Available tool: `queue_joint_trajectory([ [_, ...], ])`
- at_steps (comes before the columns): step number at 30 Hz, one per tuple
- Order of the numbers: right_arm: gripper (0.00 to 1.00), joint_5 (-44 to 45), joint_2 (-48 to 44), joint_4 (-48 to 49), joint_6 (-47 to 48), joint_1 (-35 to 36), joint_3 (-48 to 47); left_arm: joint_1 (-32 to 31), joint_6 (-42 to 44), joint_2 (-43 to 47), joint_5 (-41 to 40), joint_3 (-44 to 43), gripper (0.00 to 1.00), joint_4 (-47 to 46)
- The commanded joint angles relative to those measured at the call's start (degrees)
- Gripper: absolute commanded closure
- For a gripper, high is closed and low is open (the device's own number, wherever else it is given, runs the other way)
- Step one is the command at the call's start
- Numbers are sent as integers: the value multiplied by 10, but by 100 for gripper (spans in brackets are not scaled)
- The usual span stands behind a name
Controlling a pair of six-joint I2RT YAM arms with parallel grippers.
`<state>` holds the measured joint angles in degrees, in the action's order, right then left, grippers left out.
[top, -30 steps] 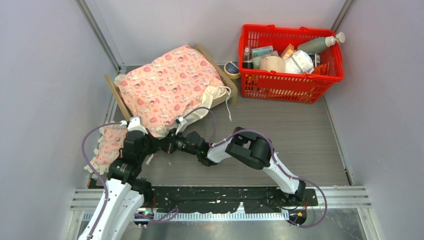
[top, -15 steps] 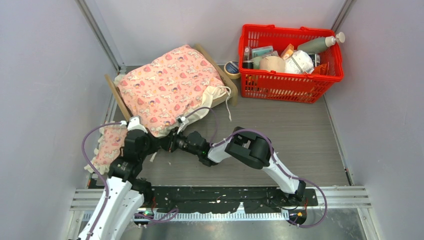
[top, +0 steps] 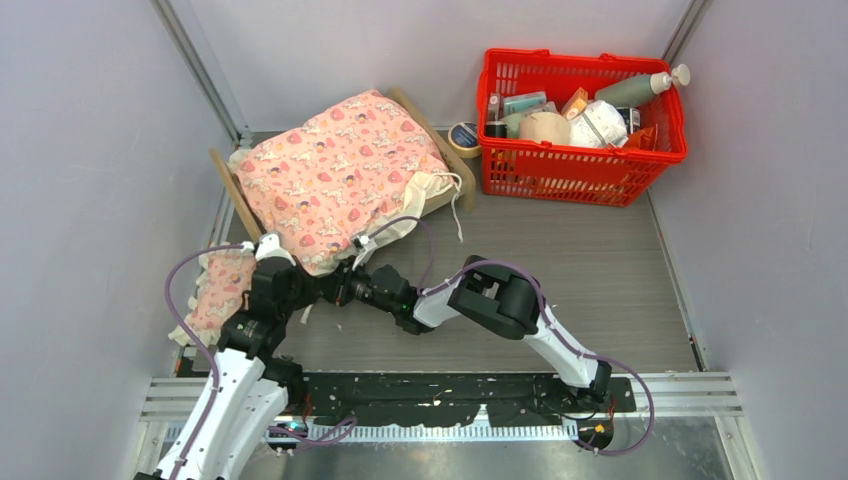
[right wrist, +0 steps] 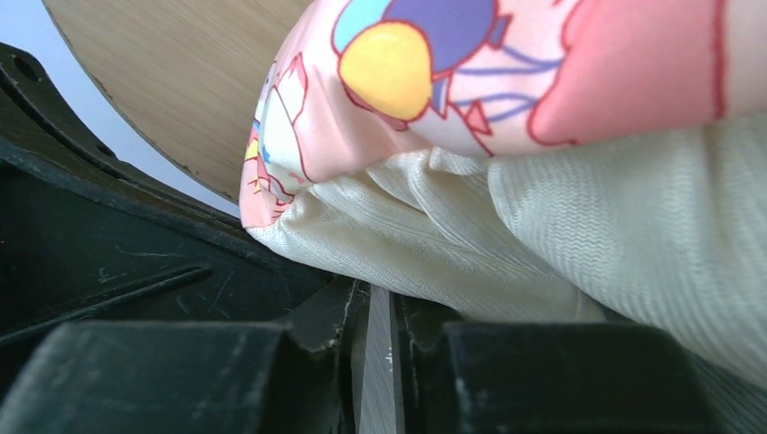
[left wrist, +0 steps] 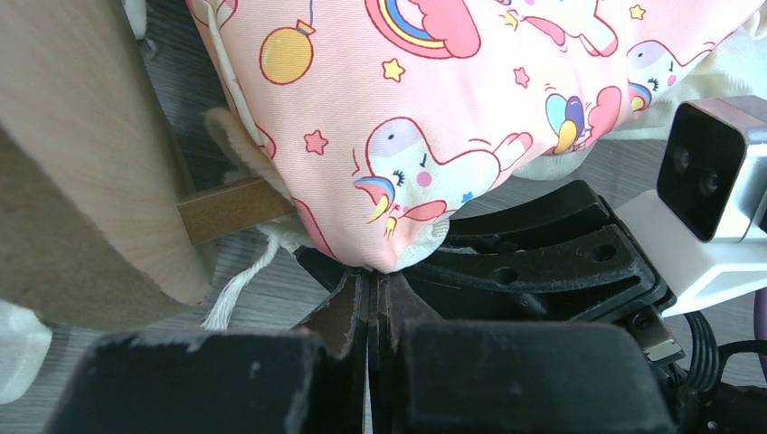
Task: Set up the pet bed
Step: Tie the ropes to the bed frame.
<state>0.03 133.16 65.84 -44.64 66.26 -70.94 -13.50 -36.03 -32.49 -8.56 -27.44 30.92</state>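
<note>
Both left tool and right tool at near corner of pet bed

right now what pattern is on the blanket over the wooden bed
Pink fabric blanket: unicorns, rainbows, stars, balloons; clearest in left wrist view.

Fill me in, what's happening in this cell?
The left tool and right tool meet at the near corner of the pink patterned cream-frilled blanket, which is draped over the small light plywood pet bed. The left tool is shut right at the blanket's pink corner. The right tool sits against the cream frill, grip unclear. A small pink frilled pillow lies off the bed, to the left.
</note>
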Motion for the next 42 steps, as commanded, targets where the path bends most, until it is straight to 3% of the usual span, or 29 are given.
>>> queue_joint_trajectory([
  [1, 77, -3, 2, 37, 10, 14, -19, -1, -13, -5, -5, -16, 100, -13],
  [8, 69, -2, 10, 35, 28, 21, -19, -1, -25, 5, -14, -14, 100, -9],
  [14, 74, 18, 12, 50, 29, 22, -11, -1, -26, -2, -17, -14, 100, -6],
  [19, 64, 23, 11, 42, 37, 23, -6, -1, -28, -2, -22, -12, 100, -6],
  [26, 64, 60, -25, 27, 51, 23, 45, -1, -28, 1, -19, -12, 100, -3],
  [27, 64, 66, -43, 18, 62, 23, 58, -1, -27, 2, -18, -14, 100, -2],
  [28, 64, 70, -60, -7, 66, 23, 63, -1, -25, 2, -15, -19, 91, 0],
  [31, 64, 97, -85, -48, 78, 23, 85, -1, -16, 1, -2, -34, 81, 14],
  [37, 62, 200, -122, -180, 12, 24, 91, -1, 4, 20, -12, -40, 80, 32],
  [42, 61, 235, -103, -283, 47, 24, 20, -1, 17, 46, -24, -48, 75, 61],
])
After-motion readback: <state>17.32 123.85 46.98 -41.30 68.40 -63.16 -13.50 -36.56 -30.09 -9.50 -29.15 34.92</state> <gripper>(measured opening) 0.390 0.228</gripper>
